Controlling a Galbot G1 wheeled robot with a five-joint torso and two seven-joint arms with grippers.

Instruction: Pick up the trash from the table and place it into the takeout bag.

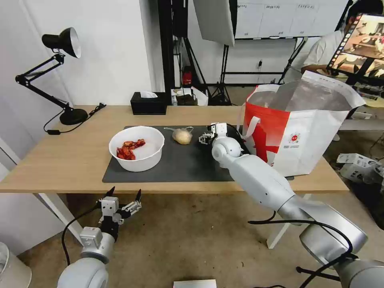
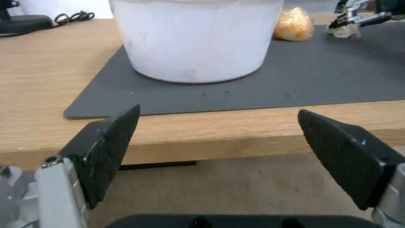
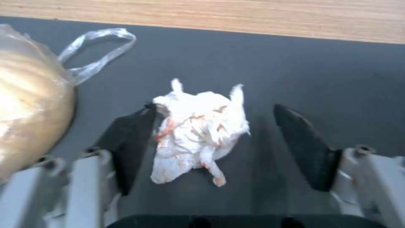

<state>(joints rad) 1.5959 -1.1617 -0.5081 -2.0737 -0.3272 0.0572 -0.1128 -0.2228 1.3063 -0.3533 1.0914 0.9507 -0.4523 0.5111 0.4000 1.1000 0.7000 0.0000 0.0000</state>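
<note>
A crumpled white tissue [image 3: 198, 133] with red stains lies on the dark grey mat [image 3: 295, 69], between the fingers of my open right gripper [image 3: 211, 126]; one finger [image 3: 131, 139] touches it. In the head view the right gripper [image 1: 209, 137] hangs low over the mat beside the takeout bag [image 1: 296, 132]. A knotted clear bag of beige food [image 1: 182, 136] rests just to its left. The white bowl [image 1: 137, 148] with red shellfish scraps stands at the mat's left. My left gripper [image 1: 122, 200] is open below the table's [image 1: 60, 160] front edge, facing the bowl [image 2: 194, 38].
A black tissue box [image 1: 149, 103] sits at the back of the table. A black desk lamp [image 1: 60, 72] stands at the far left corner with its cord. The takeout bag stands open at the table's right end. A person sits behind it.
</note>
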